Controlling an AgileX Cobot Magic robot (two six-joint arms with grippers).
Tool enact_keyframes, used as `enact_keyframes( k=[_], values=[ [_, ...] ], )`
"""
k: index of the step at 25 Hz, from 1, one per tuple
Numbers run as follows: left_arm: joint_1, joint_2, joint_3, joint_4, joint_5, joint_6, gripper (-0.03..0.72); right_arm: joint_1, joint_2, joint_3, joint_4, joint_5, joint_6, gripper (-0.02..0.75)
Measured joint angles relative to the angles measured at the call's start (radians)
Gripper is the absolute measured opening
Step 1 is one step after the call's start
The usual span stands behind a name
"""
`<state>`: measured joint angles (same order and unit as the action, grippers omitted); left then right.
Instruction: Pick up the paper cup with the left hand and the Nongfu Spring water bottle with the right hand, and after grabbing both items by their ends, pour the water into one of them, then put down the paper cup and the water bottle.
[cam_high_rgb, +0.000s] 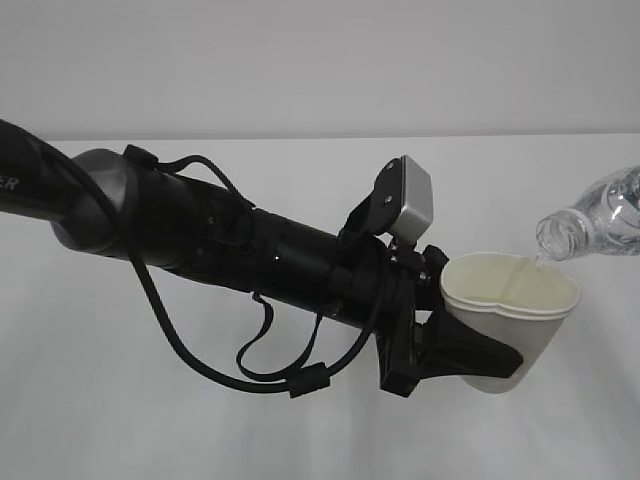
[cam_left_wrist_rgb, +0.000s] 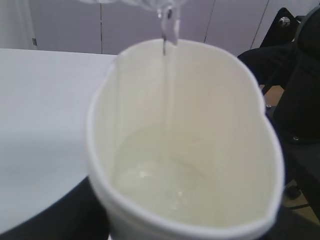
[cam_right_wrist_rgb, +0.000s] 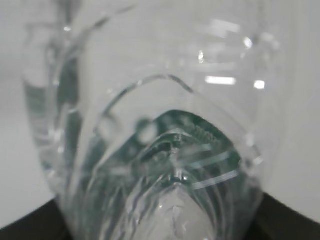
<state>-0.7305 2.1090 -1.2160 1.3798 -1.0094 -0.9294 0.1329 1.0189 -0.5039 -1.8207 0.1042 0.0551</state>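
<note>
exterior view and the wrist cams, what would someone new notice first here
First, the paper cup at the right of the exterior view, clamped in the left gripper and squeezed so its rim is pinched out of round. Just above its right edge the tilted Nongfu Spring water bottle points its open mouth down. In the left wrist view a thin stream of water falls into the cup, with a shallow pool at the bottom.

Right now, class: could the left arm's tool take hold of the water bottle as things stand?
Probably not: the left tool is already clamped around the paper cup, while the water bottle pours into it.
</note>
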Motion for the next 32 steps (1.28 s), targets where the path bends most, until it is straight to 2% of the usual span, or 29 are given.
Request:
enact_keyframes(
  k=[32],
  values=[
    [0.0,0.0,0.0,0.009,0.0,0.0,0.409,0.0,-0.002,0.0,-0.002,0.0,-0.029,0.428]
  ],
)
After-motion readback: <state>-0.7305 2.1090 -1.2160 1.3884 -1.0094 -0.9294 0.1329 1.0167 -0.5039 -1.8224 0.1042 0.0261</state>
